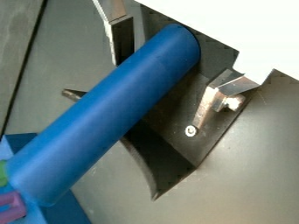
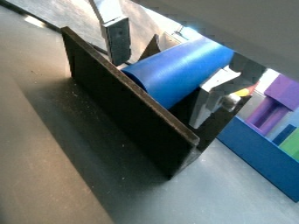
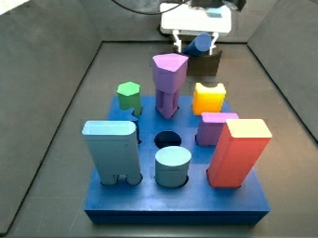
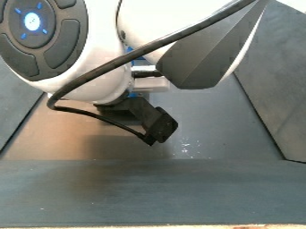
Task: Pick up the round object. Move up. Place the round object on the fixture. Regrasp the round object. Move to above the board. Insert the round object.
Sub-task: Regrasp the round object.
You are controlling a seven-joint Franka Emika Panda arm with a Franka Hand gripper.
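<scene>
The round object, a blue cylinder (image 1: 117, 114), lies on its side on the dark fixture (image 2: 128, 109) and rests against its upright plate; it shows in both wrist views (image 2: 176, 70). My gripper (image 1: 167, 70) straddles the cylinder with one silver finger (image 1: 114, 31) on each side and a small gap to each, so it stands open around it. In a side view the gripper (image 3: 199, 42) is at the far end of the floor, over the fixture (image 3: 205, 63). The blue board (image 3: 174, 186) has an open round hole (image 3: 168, 139).
Several coloured pieces stand in the board: a purple one (image 3: 170, 79), green (image 3: 126, 96), yellow (image 3: 209, 98), red-orange (image 3: 243, 153) and light blue ones (image 3: 110, 149). A board corner shows beside the fixture (image 2: 263, 144). The robot's body (image 4: 131, 45) fills a side view.
</scene>
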